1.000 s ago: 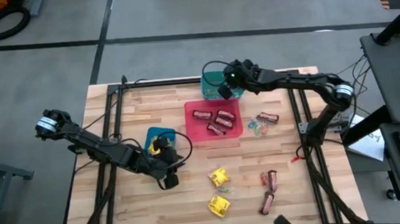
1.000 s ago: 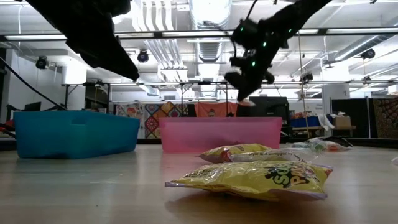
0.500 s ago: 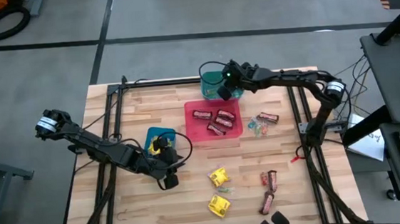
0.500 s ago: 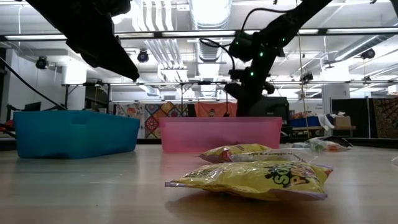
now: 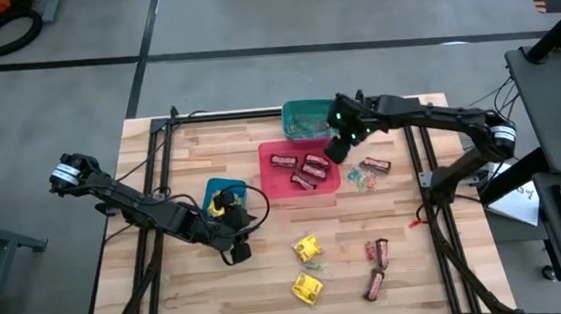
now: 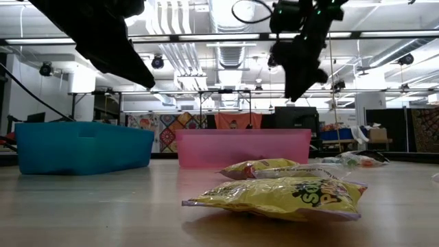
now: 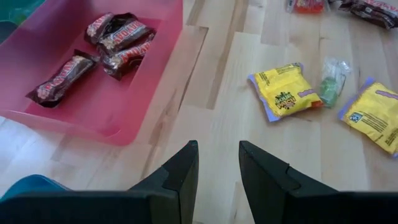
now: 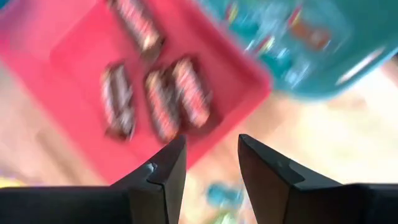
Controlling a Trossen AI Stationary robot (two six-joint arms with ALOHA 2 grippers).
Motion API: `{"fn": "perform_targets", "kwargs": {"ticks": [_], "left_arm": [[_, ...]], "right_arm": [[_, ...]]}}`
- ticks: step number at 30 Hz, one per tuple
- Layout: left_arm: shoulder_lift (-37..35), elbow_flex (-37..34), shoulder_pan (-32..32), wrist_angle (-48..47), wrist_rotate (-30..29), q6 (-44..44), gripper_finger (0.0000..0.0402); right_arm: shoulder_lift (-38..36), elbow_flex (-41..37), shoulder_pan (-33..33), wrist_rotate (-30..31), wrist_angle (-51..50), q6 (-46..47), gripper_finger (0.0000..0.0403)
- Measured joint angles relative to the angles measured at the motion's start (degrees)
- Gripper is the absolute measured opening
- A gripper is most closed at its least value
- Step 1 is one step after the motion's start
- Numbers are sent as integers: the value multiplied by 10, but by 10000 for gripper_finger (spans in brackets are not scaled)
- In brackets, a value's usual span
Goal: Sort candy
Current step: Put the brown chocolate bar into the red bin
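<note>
— Hovering over the right edge of the red bin (image 5: 274,181), is that the right pincer (image 5: 338,148)?

— Yes, raised above the bench (image 5: 170,286), fingers (image 8: 163,171) spread and nothing between them. Its wrist view looks down on the chocolate bars (image 8: 165,93) in that bin and the teal bin (image 8: 323,56) on the far side of it.

— And the left pincer (image 5: 236,249)?

— Near the blue bin (image 5: 221,191), left of centre. Its fingers (image 7: 180,174) are parted too, and it carries nothing.

— Where is the candy?

— Four dark bars (image 5: 301,167) lie in the red bin. Small coloured pieces (image 5: 306,125) sit in the teal bin (image 5: 291,109). Loose on the bench: two yellow packets (image 5: 306,247) near the front with a tiny green piece (image 7: 331,87) between them, two more bars (image 5: 376,253) to their right, one bar (image 5: 376,164) and a few small wrapped sweets (image 5: 360,179) just right of the red bin.

— The low view?

— A yellow packet (image 6: 281,197) lies nearest, another (image 6: 264,168) behind it.
</note>
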Motion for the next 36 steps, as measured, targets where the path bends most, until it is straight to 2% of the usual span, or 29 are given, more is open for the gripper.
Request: {"fn": "perform_targets", "kwargs": {"ticks": [12,21,28,36], "left_arm": [[0,0,0,0,0,16,100],[0,0,0,0,-22,48,100],[0,0,1,2,-24,59,100],[0,0,1,3,-24,72,100]], "right_arm": [[-14,-2,179,-2,-113,129,153],[-13,-29,321,-22,-189,318,160],[-15,-102,450,-77,-157,529,160],[-14,-161,557,-50,-23,728,160]]}}
